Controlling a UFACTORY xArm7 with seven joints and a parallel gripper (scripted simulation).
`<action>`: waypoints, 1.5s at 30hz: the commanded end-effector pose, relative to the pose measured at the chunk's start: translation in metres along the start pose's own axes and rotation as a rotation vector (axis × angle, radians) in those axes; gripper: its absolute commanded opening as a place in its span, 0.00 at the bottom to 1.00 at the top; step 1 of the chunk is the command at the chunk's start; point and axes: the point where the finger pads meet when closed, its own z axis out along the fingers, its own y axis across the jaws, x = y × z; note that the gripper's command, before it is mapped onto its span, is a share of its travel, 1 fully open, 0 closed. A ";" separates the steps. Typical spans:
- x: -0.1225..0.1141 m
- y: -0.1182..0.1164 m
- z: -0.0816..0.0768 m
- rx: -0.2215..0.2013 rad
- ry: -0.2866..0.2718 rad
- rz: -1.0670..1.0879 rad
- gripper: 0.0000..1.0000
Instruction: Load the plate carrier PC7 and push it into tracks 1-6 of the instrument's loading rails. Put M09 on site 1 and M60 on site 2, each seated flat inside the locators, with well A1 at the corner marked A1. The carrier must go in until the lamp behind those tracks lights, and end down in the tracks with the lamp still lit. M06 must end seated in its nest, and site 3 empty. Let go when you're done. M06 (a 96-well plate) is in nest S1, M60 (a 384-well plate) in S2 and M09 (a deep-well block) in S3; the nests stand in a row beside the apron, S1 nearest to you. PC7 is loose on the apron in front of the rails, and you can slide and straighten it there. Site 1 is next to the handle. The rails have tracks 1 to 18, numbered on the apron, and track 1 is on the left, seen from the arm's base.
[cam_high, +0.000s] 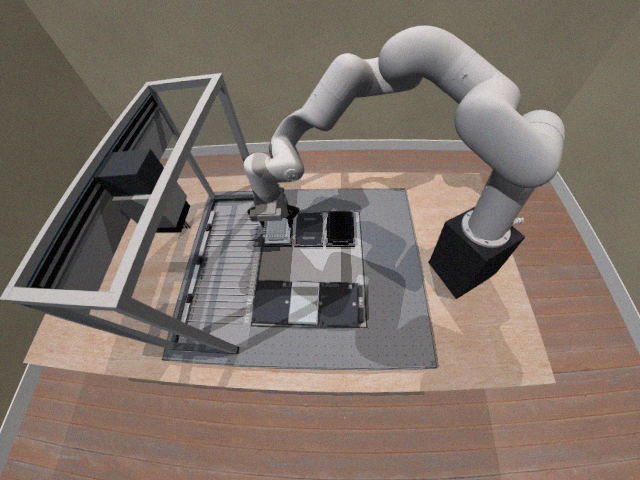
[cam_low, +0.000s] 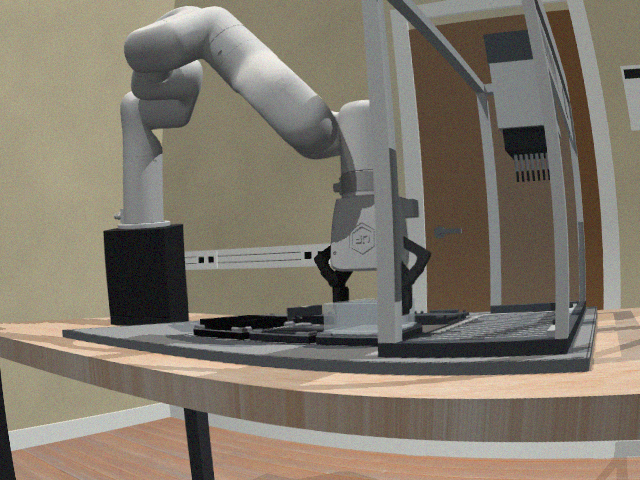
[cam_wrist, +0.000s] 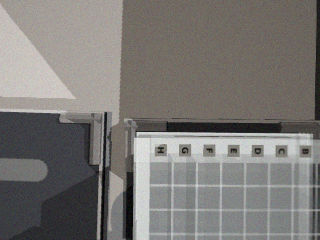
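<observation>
frame post (cam_low: 383, 206) hides the claw's (cam_low: 371, 289) right side —
</observation>
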 end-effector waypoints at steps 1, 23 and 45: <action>0.000 0.002 -0.002 -0.005 -0.001 0.000 1.00; 0.000 0.002 -0.002 -0.005 -0.001 0.000 0.00; 0.000 0.002 -0.002 -0.005 -0.001 0.000 0.00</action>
